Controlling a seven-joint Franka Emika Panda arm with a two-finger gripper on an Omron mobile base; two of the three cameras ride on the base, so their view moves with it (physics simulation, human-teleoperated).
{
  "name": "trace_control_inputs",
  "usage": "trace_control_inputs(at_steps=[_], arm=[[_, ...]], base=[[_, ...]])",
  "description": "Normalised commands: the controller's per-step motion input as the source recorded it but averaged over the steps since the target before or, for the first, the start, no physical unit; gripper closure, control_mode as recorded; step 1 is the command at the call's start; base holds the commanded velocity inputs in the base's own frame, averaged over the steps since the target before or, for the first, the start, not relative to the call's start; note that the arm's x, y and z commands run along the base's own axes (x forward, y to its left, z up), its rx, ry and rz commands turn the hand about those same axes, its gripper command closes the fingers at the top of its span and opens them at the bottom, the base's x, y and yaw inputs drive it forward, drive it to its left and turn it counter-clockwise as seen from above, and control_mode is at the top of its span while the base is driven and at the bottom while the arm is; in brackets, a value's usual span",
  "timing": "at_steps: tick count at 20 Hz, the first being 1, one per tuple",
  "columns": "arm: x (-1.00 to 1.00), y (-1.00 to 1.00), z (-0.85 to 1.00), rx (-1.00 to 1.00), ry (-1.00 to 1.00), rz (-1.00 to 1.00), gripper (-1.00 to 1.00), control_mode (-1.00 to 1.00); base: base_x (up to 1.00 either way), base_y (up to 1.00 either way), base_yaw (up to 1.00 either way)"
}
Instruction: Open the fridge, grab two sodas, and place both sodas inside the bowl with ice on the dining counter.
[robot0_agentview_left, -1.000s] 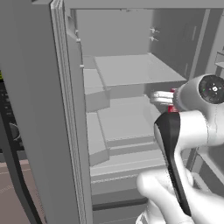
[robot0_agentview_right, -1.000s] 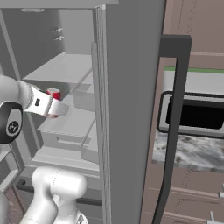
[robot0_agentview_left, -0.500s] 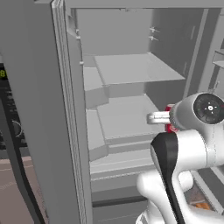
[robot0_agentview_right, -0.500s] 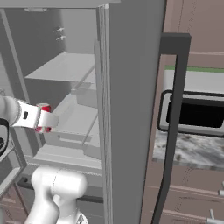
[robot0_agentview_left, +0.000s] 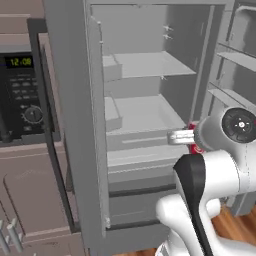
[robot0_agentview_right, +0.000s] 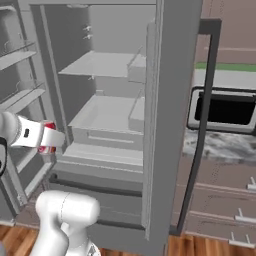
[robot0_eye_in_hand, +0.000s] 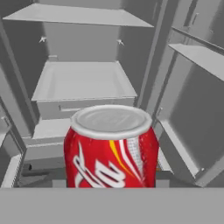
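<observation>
The fridge (robot0_agentview_left: 145, 100) stands open, its grey shelves (robot0_eye_in_hand: 83, 81) and drawers bare. A red soda (robot0_eye_in_hand: 111, 148) with white marking stands upright, close up in the hand view, in front of the fridge's lower shelves. My gripper (robot0_agentview_left: 186, 137) is shut on this red soda (robot0_agentview_left: 195, 148), held level just outside the fridge opening. From the right base view, the gripper (robot0_agentview_right: 52, 139) and the soda (robot0_agentview_right: 48, 146) sit at the left, before the drawer fronts. The bowl and the dining counter are out of view.
The open fridge door (robot0_agentview_left: 75, 125) stands to the left of the arm, with an oven panel (robot0_agentview_left: 22, 100) beyond it. The other door (robot0_agentview_right: 172, 120) with its dark handle (robot0_agentview_right: 200, 130) rises on the right, a black microwave (robot0_agentview_right: 225, 107) and a marbled top (robot0_agentview_right: 220, 145) behind it.
The whole picture has shifted, so the camera has moved. The hand has come down and back out of the fridge with the red soda still in its grip.
</observation>
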Motion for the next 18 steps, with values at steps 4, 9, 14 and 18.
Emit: trace_control_inputs(at_steps=[4, 9, 14, 18], arm=[[0.0, 0.0, 0.0, 0.0, 0.0, 0.0, 1.0, 1.0], [0.0, 0.0, 0.0, 0.0, 0.0, 0.0, 1.0, 1.0], [0.0, 0.0, 0.0, 0.0, 0.0, 0.0, 1.0, 1.0], [0.0, 0.0, 0.0, 0.0, 0.0, 0.0, 1.0, 1.0]], base=[[-0.76, 0.33, -0.09], [-0.74, 0.35, -0.22], [-0.79, 0.38, -0.32], [-0.81, 0.34, -0.34]])
